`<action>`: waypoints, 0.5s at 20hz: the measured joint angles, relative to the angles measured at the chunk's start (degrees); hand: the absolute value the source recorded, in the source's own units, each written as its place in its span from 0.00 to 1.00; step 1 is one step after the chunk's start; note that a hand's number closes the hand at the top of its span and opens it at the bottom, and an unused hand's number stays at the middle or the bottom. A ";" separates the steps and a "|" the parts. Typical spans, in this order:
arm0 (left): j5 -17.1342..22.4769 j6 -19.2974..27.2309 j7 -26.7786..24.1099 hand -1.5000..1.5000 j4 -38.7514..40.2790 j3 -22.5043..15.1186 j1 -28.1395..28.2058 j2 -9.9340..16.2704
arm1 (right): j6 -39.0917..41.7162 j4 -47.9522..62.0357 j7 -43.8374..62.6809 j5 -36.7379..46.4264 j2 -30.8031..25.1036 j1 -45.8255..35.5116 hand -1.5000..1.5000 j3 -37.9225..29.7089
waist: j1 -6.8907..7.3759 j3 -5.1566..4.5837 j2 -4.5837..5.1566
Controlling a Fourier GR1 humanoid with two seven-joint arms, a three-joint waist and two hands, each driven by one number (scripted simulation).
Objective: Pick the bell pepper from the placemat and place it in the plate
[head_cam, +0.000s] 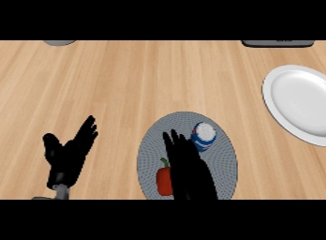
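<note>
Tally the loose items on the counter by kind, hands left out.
Plate: 1
Placemat: 1
Bell pepper: 1
Blue-and-white can: 1
Grey thing cut off at the top edge: 1
Dark thing cut off at the top edge: 1
Total: 6

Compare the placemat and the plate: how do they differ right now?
The placemat is grey and finely textured; the plate is plain white and glossy. The placemat carries the bell pepper and a blue-and-white can, while nothing lies in the plate. The right hand reaches over the placemat; no hand is over the plate. The placemat lies near, the plate far right. Both are round and lie on the wooden counter.
</note>
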 measured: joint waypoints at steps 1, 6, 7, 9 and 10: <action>-0.25 -0.05 0.13 0.50 -0.15 0.13 0.05 -0.21 | -0.07 0.68 -0.10 0.66 0.29 0.21 0.00 0.22 | -0.01 0.00 -0.01; -0.81 -0.39 0.75 0.50 0.36 0.88 -0.86 -0.90 | 0.20 3.75 1.16 3.23 0.58 -0.57 0.00 0.29 | 0.00 0.00 -0.01; -0.92 -0.66 1.12 0.50 0.37 1.04 -1.07 -0.83 | 0.59 4.14 1.06 3.58 0.52 -0.56 0.00 -0.26 | -0.01 -0.02 0.01; -1.62 -0.86 0.47 0.50 1.00 1.03 -1.17 -1.44 | 0.36 6.06 0.95 3.97 0.84 -1.03 0.00 -0.61 | 0.00 0.00 0.01; -1.65 -1.09 0.46 0.50 0.45 1.18 -0.80 -1.39 | -0.13 7.00 1.18 4.37 0.94 -0.77 0.00 0.18 | 0.01 -0.02 0.00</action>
